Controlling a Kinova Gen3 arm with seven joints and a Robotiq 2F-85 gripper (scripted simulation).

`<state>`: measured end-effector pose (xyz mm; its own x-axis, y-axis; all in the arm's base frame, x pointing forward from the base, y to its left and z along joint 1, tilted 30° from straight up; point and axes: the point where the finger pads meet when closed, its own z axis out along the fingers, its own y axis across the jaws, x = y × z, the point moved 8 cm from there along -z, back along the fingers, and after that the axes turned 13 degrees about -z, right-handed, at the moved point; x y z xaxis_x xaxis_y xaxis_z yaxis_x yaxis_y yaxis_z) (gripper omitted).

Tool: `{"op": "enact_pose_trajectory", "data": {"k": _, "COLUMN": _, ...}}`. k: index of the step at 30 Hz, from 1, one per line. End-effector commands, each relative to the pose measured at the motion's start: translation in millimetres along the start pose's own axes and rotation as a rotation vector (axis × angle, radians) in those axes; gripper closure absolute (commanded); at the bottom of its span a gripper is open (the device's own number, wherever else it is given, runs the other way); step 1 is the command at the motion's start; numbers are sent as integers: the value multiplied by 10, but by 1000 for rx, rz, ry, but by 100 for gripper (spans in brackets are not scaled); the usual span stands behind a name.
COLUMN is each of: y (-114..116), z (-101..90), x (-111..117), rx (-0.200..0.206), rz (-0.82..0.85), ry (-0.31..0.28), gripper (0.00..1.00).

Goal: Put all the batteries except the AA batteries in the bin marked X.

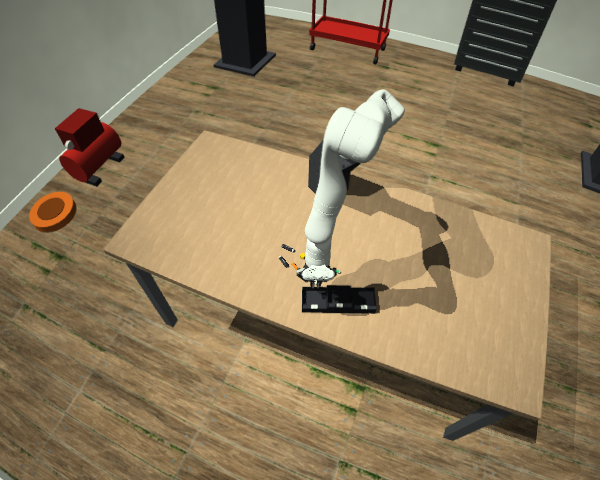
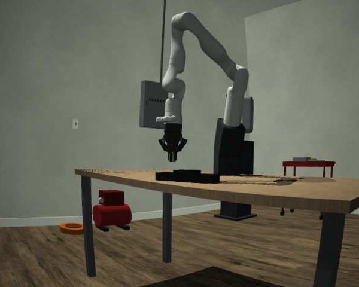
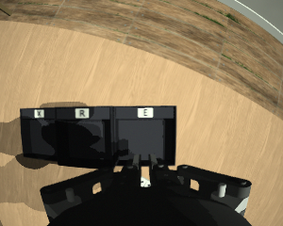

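Hovering near bin E (image 1: 313, 298) (image 2: 163, 177) (image 3: 141, 134), end effector (image 1: 316, 284) (image 2: 172, 161) (image 3: 144, 163) narrow, shadows inside bins R (image 1: 339, 296) (image 2: 186, 174) (image 3: 85, 141) and X (image 1: 365, 298) (image 2: 210, 178) (image 3: 38, 138).

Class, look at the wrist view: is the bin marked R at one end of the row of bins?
No, the bin marked R sits in the middle, between those marked X and E.

Workshop: red compressor (image 1: 89, 149) (image 2: 112, 213), drawer cabinet (image 1: 503, 38), wheeled cart (image 1: 349, 32) (image 2: 309, 163).

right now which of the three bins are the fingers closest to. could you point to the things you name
The bin marked E (image 3: 170, 141), at the opposite end of the row from X (image 3: 25, 137); the fingers' tips overlap its near edge in the wrist view.
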<state>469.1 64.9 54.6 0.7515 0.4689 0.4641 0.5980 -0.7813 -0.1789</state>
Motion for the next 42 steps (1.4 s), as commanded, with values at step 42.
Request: {"op": "enact_pose_trajectory", "data": {"k": 42, "y": -722, "z": 562, "x": 213, "rx": -6, "rz": -2, "ry": 6, "gripper": 91}}
